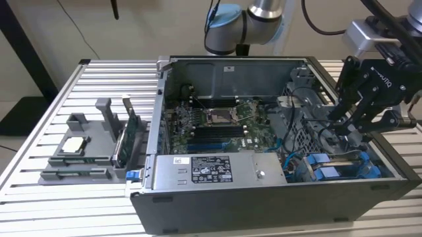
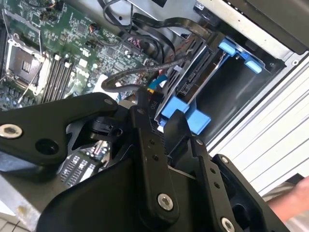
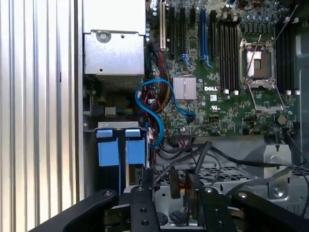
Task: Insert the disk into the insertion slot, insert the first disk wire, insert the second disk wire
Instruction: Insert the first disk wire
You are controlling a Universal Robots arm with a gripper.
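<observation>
One grey power-supply box [image 1: 211, 169] lines the near wall of the open computer case [image 1: 264, 210] in the exterior view, the case lying on its side on a slatted table [image 1: 99, 79], evidently so the arm can reach in from above. Just behind, toward the exterior view's right, the disk [image 3: 135, 151] shows its blue carrier and appears already seated in the insertion slot [image 2: 219, 96].

Over that corner hangs the black gripper [image 1: 348, 129], tilted toward the drive's inner end, likely because the sockets face that way. In the second wrist view its fingers [image 2: 141, 121] stand part open, not yet closed on the small plug of a disk wire [image 2: 152, 92], just short of the drive.

Beyond lies the green motherboard [image 1: 218, 116], and out on the table at the exterior view's left a grey holder [image 1: 79, 163] props a green circuit card [image 1: 130, 131] upright, well apart from the work. Farthest back, the arm [image 1: 247, 19] rises behind the case.
</observation>
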